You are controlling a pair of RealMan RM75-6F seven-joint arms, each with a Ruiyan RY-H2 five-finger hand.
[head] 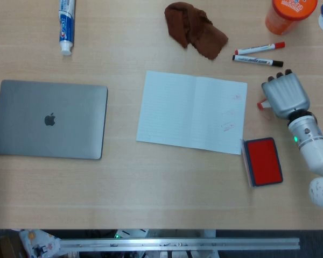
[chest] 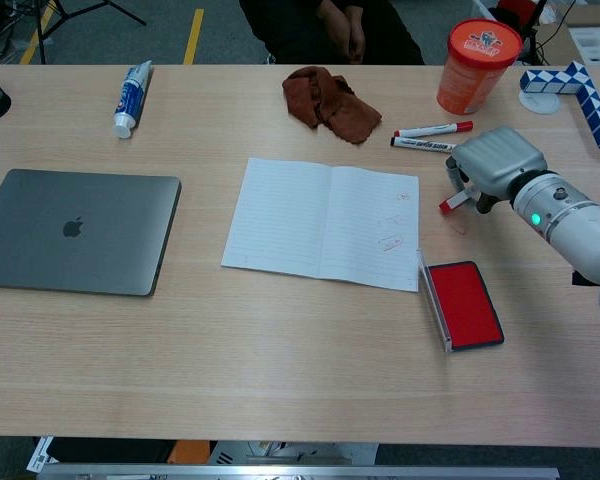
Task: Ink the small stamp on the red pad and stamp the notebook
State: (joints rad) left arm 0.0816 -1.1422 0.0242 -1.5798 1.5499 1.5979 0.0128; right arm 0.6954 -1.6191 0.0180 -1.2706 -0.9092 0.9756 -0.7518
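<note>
The right hand (chest: 492, 160) pinched the small stamp (chest: 453, 201), its red end tilted down toward the table, just right of the notebook (chest: 325, 220). The open red pad (chest: 464, 303) lay near, toward the robot. The left hand was out of view.

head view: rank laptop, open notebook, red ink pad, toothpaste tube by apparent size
1. Open white lined notebook and closed grey laptop: look about alike, not ranked.
2. Red ink pad.
3. Blue-and-white toothpaste tube, partly cut off at the frame's top.
</note>
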